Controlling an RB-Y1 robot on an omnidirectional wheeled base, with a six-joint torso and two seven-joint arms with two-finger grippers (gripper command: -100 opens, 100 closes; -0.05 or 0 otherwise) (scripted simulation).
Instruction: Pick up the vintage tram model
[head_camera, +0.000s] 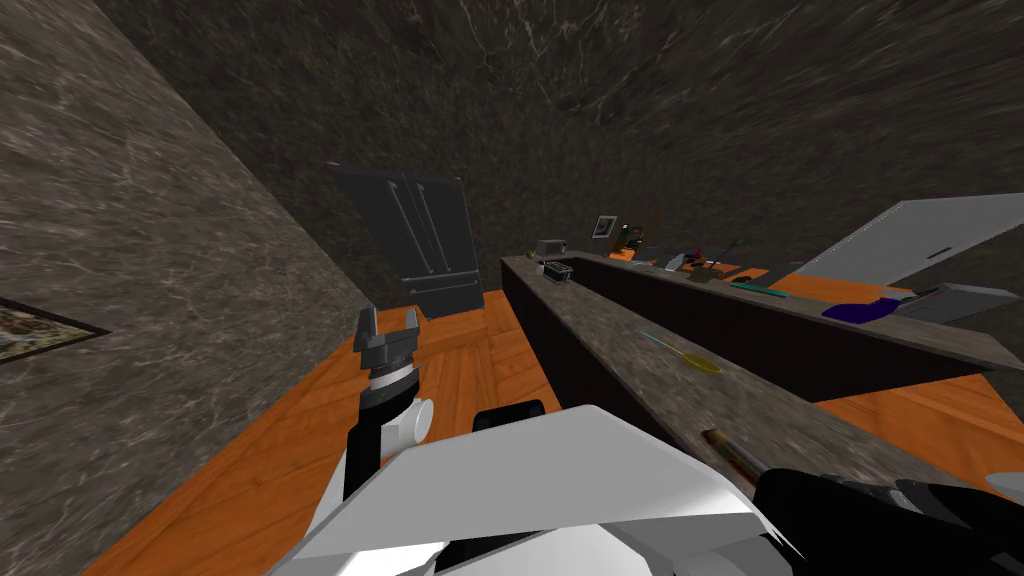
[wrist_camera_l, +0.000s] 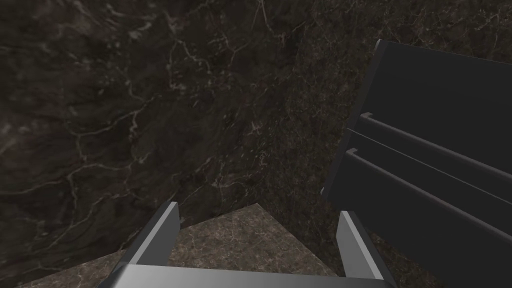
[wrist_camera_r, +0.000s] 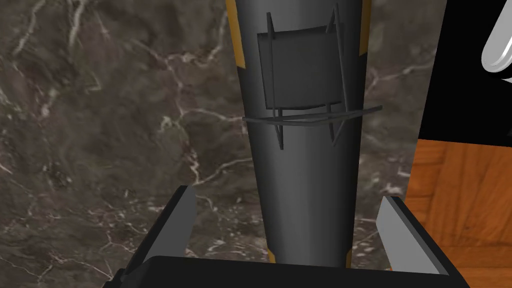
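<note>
While the dark tram model (wrist_camera_r: 302, 165) is lying lengthwise on the marbled surface (wrist_camera_r: 100, 125), the right gripper (wrist_camera_r: 287, 196) is straddling it, spread wide, its fingers (wrist_camera_r: 182, 215) flanking the sides without touching. The left gripper (head_camera: 386, 333) is gaping, raised above the wooden floor (head_camera: 250, 450).

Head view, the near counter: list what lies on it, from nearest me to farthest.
tram model → yellow utensil → toaster at the far end.
</note>
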